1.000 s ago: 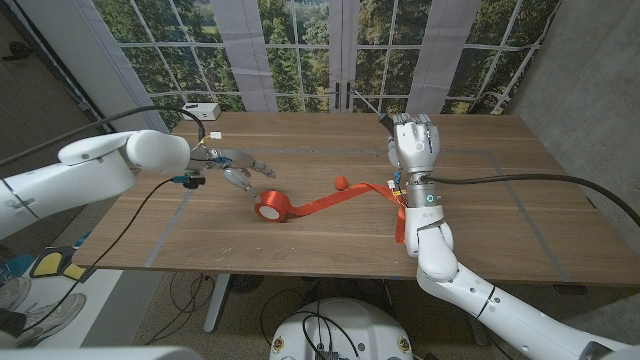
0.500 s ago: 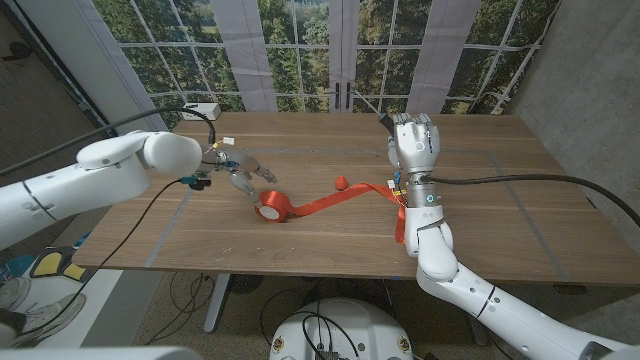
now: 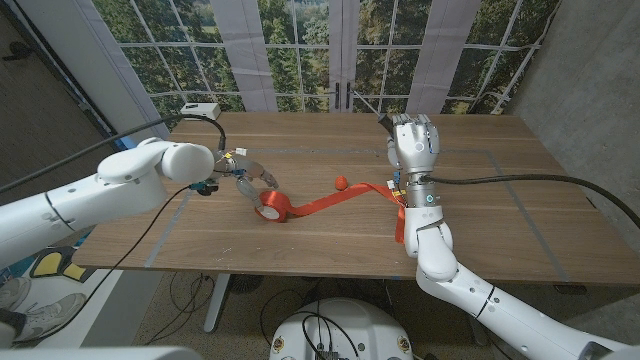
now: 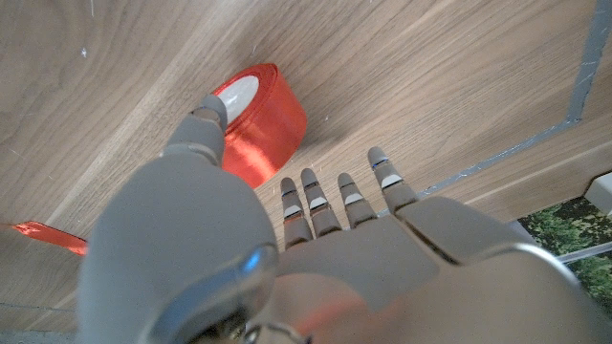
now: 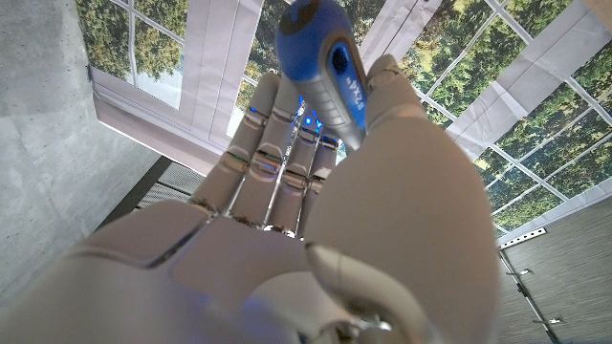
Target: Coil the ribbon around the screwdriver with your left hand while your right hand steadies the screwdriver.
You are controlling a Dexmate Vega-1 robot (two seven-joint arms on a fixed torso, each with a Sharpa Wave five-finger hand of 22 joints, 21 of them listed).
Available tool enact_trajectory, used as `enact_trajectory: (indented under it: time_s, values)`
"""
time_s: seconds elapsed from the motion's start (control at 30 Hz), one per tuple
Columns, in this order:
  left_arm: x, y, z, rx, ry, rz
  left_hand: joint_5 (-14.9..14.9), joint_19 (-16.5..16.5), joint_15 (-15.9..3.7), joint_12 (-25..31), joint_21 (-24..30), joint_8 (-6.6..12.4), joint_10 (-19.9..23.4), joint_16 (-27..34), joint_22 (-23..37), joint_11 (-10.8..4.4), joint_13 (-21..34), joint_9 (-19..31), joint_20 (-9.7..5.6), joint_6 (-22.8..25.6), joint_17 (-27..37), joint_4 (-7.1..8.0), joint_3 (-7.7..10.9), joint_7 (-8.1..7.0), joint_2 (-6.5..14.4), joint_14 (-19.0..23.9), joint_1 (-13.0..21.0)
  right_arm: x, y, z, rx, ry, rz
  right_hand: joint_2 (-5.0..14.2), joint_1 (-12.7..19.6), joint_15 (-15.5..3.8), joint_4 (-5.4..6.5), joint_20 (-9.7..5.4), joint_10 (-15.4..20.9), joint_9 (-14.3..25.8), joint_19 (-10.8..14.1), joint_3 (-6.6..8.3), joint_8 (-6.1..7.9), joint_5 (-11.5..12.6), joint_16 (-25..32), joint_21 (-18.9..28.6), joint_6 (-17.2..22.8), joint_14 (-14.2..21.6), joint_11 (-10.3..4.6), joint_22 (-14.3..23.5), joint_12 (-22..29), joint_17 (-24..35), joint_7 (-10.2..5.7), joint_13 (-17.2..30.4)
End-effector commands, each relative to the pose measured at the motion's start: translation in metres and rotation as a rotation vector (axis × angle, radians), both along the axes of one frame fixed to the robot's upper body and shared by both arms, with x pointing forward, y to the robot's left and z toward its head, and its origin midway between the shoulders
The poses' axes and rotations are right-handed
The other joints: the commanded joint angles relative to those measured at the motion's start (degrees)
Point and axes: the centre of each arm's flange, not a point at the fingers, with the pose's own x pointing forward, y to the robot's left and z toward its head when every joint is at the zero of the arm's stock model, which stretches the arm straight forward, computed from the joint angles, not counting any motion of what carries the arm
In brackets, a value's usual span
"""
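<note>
I have my right hand [image 3: 414, 146] raised upright over the right middle of the table [image 3: 330, 235], fingers wrapped around the blue handle of the screwdriver [image 5: 325, 65], which the right wrist view shows clamped between thumb and fingers; its thin shaft points up and away toward the window, so the long axis stands roughly vertical. The ribbon [image 3: 340, 198] runs as a loose red strip from that hand leftward across the wood to its spool [image 3: 272, 206], which sits near the table's middle, well apart from the screwdriver. My left hand [image 3: 245, 175] is right at the spool: in the left wrist view the thumb [image 4: 212, 111] touches the white core and red side of the spool, while the other fingers [image 4: 346, 196] are spread beside it, not yet closed on anything, so I would call it open and just making contact. The spool lies directly ahead of the left hand. I judge the next move as gripping the spool and carrying it rightward; the loose ribbon and a small orange ball lie along that path.
</note>
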Motion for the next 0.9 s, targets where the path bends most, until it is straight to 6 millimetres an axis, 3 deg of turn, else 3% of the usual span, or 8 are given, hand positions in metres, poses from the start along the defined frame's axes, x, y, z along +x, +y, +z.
enact_trajectory:
  time_s: [0.03,0.13,0.27,0.37,0.47,0.63,0.7,0.9]
  values:
    - [0.011,-0.017,-0.013,0.01,0.036,-0.077,-0.8,1.0,-1.23,0.6,0.2,0.2,1.5,0.5,0.1,0.0,0.4,0.2,-0.02,0.4,0.1,-0.18,0.01,-0.59,0.9,1.9,1.2,-0.001,-0.001,-0.001,0.009,0.008,-0.001,8.4,8.2,-8.28,0.32,-7.77,2.8,0.2,-0.4,0.08,0.11,0.2,-0.2,0.4,7.2,5.1,-2.49,-0.1,0.2,0.2,-7.07,2.8]
    - [0.013,-0.018,-0.013,0.005,0.057,-0.087,-1.5,2.0,-3.1,1.0,0.5,0.38,2.9,1.4,0.2,-0.11,0.5,0.2,-0.13,1.6,0.2,-0.06,0.04,-0.16,2.3,5.3,2.0,-0.001,-0.002,-0.002,0.01,0.01,0.0,8.4,8.3,-8.32,0.3,-7.75,2.9,0.2,-0.4,0.04,0.11,0.2,-0.3,0.6,7.3,5.2,-2.44,-0.1,0.2,0.3,-6.99,2.9]
    - [0.013,-0.019,-0.013,0.026,0.049,-0.061,-2.6,5.8,-7.54,2.3,1.7,1.25,7.3,4.2,0.3,-0.3,0.8,0.2,-1.46,5.7,0.5,-0.24,-0.84,1.0,4.0,14.9,3.7,-0.001,-0.002,-0.003,0.012,0.014,-0.008,8.42,8.3,-8.3,0.33,-7.77,2.9,0.3,-0.4,-0.03,0.09,0.2,-0.4,0.8,7.3,5.3,-2.5,-0.2,0.2,0.3,-7.03,2.9]
    - [0.013,-0.022,-0.016,0.073,0.011,-0.014,-2.9,8.8,-9.55,3.4,3.1,2.04,11.4,6.9,0.6,-0.37,1.0,0.1,-3.02,9.2,1.2,-0.29,-1.57,0.35,5.1,21.4,4.7,-0.001,-0.002,-0.003,0.011,0.009,-0.005,8.39,8.3,-8.33,0.3,-7.76,2.9,0.2,-0.6,-0.11,0.03,0.2,-0.5,1.0,7.3,5.3,-2.4,-0.3,0.1,0.4,-7.08,2.9]
    - [0.011,-0.023,-0.016,0.082,-0.039,-0.002,-3.0,12.4,-10.41,5.0,5.0,3.03,16.1,10.3,1.0,-0.68,1.7,0.1,-5.1,13.3,3.1,-0.54,-2.31,0.69,6.5,26.7,6.1,-0.001,-0.002,-0.003,0.012,0.01,-0.005,8.43,8.3,-8.28,0.35,-7.72,3.0,0.2,-0.6,-0.16,-0.01,0.2,-0.6,1.1,7.3,5.4,-2.4,-0.4,0.0,0.5,-7.07,2.9]
    - [0.01,-0.021,-0.018,0.043,-0.152,0.025,-3.2,19.0,-11.52,13.5,12.1,6.28,27.7,19.9,4.2,-1.65,6.5,0.6,-6.71,26.7,10.9,-1.97,-3.09,2.46,9.6,39.2,15.5,0.001,0.0,-0.002,0.0,0.014,-0.014,8.46,8.3,-8.29,0.37,-7.74,3.1,0.2,-0.7,-0.23,-0.04,0.2,-0.7,1.4,7.4,5.5,-2.34,-0.5,0.0,0.5,-7.07,3.0]
    - [0.01,-0.017,-0.016,0.023,-0.159,0.021,-3.2,21.5,-11.66,18.3,17.3,9.42,31.9,23.4,6.9,-0.33,10.7,1.8,-7.45,35.0,15.1,-1.94,-2.5,6.18,11.3,44.7,22.2,0.001,-0.001,-0.002,0.002,0.014,-0.009,8.47,8.3,-8.29,0.39,-7.7,3.1,0.2,-0.8,-0.28,-0.08,0.2,-0.8,1.5,7.4,5.5,-2.49,-0.6,0.0,0.6,-7.05,3.1]
    - [0.004,-0.002,-0.014,-0.151,-0.288,-0.008,-2.8,25.8,-11.55,22.0,25.0,12.18,34.5,26.1,10.0,0.81,16.0,3.5,-7.58,39.7,18.8,-0.77,-2.56,7.99,12.9,51.3,24.6,0.002,-0.001,-0.002,0.003,0.017,-0.014,8.47,8.4,-8.31,0.37,-7.71,3.0,0.2,-1.0,-0.38,-0.15,0.2,-0.9,1.8,7.4,5.6,-2.46,-0.7,-0.2,0.7,-7.08,3.1]
